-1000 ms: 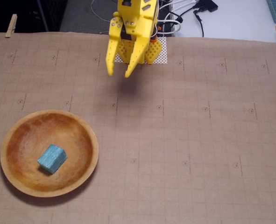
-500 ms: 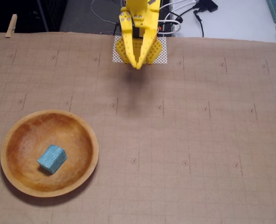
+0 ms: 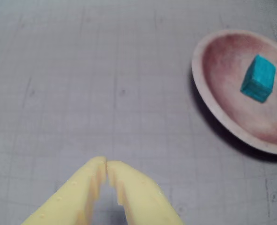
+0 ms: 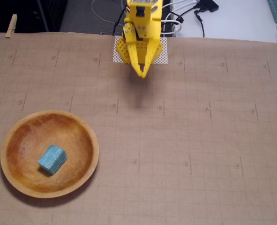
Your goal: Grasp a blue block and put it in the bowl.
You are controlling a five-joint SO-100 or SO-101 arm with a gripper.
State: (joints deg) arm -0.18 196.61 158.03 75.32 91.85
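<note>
The blue block [image 4: 52, 159] lies inside the wooden bowl [image 4: 89, 140] at the lower left of the fixed view, close to the bowl's middle. The wrist view shows the same block [image 3: 258, 78] in the bowl [image 3: 208, 96] at the upper right. My yellow gripper [image 4: 142, 72] hangs above the paper near the arm's base at the top centre, far from the bowl. Its fingertips touch and nothing is between them, as the wrist view also shows for the gripper [image 3: 106, 164].
Brown gridded paper [image 4: 190, 140] covers the table, clipped by clothespins [image 4: 11, 26] at the far corners. A white mesh plate [image 4: 162, 55] sits under the arm's base. Cables [image 4: 190, 14] lie behind the paper at the top.
The gripper's fingers, spread a second ago, have closed with nothing between them. The gripper swung slightly right over the base. Block and bowl have not moved.
</note>
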